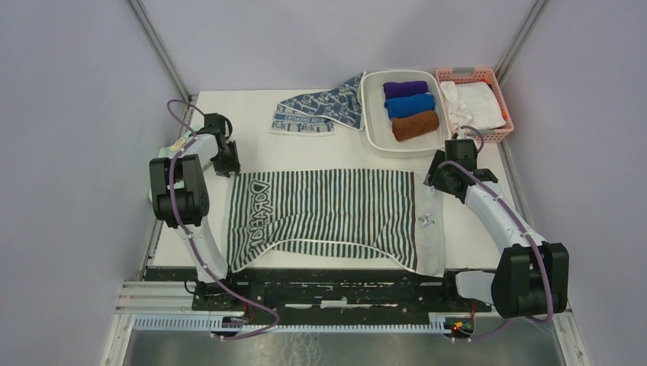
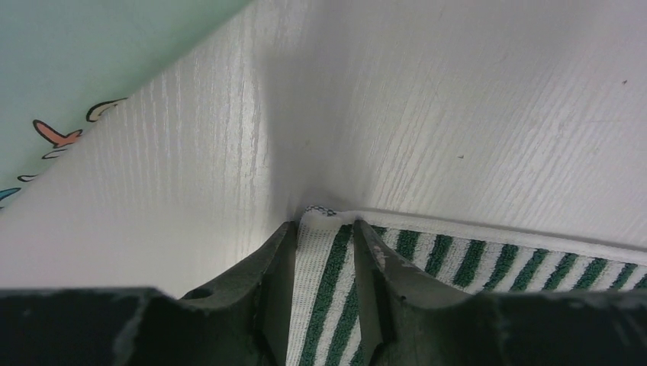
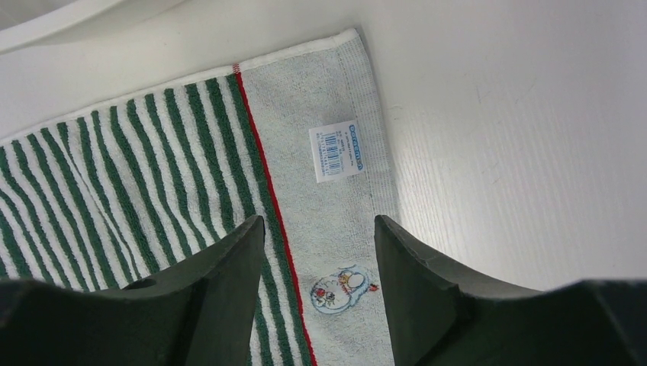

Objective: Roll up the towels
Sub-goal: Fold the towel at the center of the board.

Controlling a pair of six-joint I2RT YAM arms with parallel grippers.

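The dark green-and-white striped towel (image 1: 328, 213) lies spread flat mid-table, with white lettering at its left end and a pale band at its right end. The blue-grey patterned towel (image 1: 320, 107) lies flat at the back, left of the tray. My left gripper (image 1: 227, 164) is at the striped towel's far left corner. In the left wrist view it (image 2: 324, 225) is closing on that corner (image 2: 336, 267). My right gripper (image 1: 435, 179) hovers at the far right corner. In the right wrist view it (image 3: 319, 221) is open over the pale band (image 3: 328, 206), with nothing between the fingers.
A white tray (image 1: 374, 114) at the back right holds purple, blue and brown rolls. A pink basket (image 1: 496, 84) with white cloths stands right of it. A mint-green cartoon cloth (image 2: 76, 61) lies off the table's left edge.
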